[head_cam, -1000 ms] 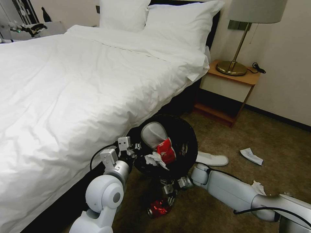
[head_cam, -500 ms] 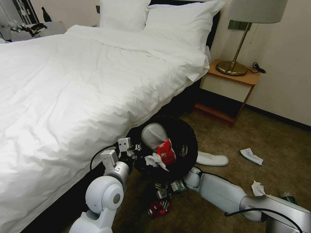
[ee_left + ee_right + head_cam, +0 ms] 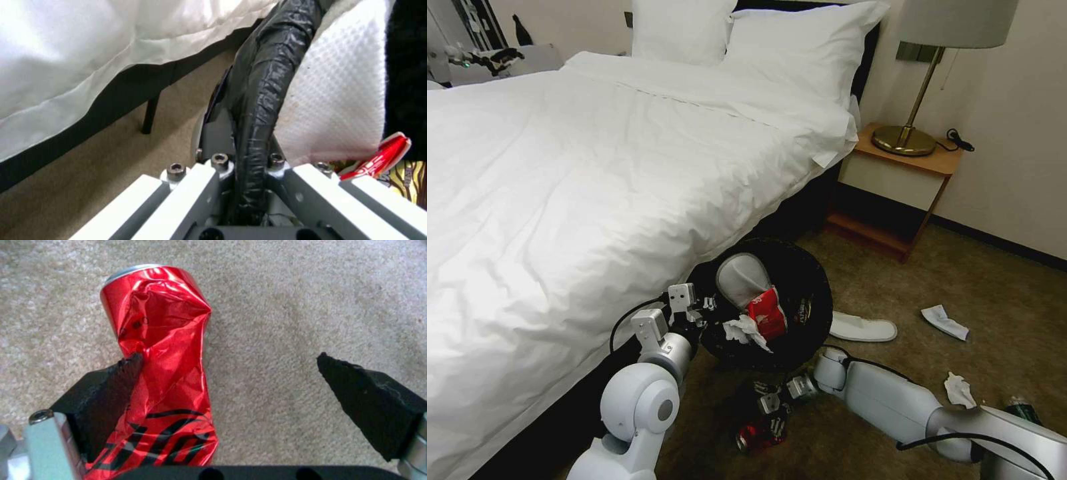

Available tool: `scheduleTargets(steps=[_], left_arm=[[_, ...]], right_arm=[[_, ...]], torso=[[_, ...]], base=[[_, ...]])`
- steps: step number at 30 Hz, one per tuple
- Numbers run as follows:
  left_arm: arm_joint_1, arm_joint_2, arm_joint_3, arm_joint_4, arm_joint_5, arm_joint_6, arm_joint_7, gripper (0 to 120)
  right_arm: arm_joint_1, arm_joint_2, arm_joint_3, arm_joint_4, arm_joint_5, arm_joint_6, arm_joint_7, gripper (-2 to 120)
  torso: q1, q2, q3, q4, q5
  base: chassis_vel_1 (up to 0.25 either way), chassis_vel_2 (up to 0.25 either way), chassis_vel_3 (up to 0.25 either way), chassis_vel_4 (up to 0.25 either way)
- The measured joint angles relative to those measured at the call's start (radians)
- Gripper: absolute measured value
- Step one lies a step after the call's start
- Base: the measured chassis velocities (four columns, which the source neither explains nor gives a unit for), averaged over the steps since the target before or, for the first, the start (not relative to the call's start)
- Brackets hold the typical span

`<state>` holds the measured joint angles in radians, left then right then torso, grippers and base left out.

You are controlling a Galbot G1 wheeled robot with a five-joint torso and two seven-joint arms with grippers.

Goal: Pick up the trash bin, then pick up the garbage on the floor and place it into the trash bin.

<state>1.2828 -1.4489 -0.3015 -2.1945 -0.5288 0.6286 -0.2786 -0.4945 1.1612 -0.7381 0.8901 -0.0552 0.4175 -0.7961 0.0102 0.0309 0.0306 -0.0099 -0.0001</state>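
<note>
Trash bin [image 3: 810,287]: the lower wall is hidden behind the rim in the head view; in the left wrist view only a stretch of the liner-wrapped rim [image 3: 262,83] is seen, the rest being cut off by the edges.
Left gripper [image 3: 242,173]: the fingertips are covered by the rim clamped between them.
Crushed red can [image 3: 162,373]: its base is cut off behind the gripper body in the right wrist view; in the head view it is partly covered by the right gripper [image 3: 770,417].
Print on the can: too creased to be read.
White slipper [image 3: 864,328]: one end is hidden behind the bin.
Green bottle [image 3: 1019,408]: mostly hidden behind the right arm.
Snack packet [image 3: 378,160]: cut off by gripper parts.
</note>
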Motion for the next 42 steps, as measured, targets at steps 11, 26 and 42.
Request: scheduleTargets(steps=[11, 26, 42], left_arm=[[0.000, -0.001, -0.001, 0.002, 0.004, -0.005, 0.004, 0], [0.001, -0.002, -0.001, 0.002, 0.007, -0.008, 0.007, 0], [0.002, -0.003, 0.003, 0.001, 0.013, -0.010, 0.012, 0]], right_arm=[[-0.002, 0.043, 0.007, -0.038, -0.010, 0.008, 0.010, 100], [-0.010, 0.080, 0.011, -0.066, -0.014, 0.013, 0.019, 100], [0.011, -0.016, 0.007, 0.081, 0.022, -0.060, 0.006, 100]], torso=[[0.000, 0.000, 0.000, 0.0000, 0.0000], [0.000, 0.000, 0.000, 0.0001, 0.0001], [0.000, 0.000, 0.000, 0.0000, 0.0001]], base=[[0.000, 0.000, 0.000, 0.000], [0.000, 0.000, 0.000, 0.000], [0.000, 0.000, 0.000, 0.000]])
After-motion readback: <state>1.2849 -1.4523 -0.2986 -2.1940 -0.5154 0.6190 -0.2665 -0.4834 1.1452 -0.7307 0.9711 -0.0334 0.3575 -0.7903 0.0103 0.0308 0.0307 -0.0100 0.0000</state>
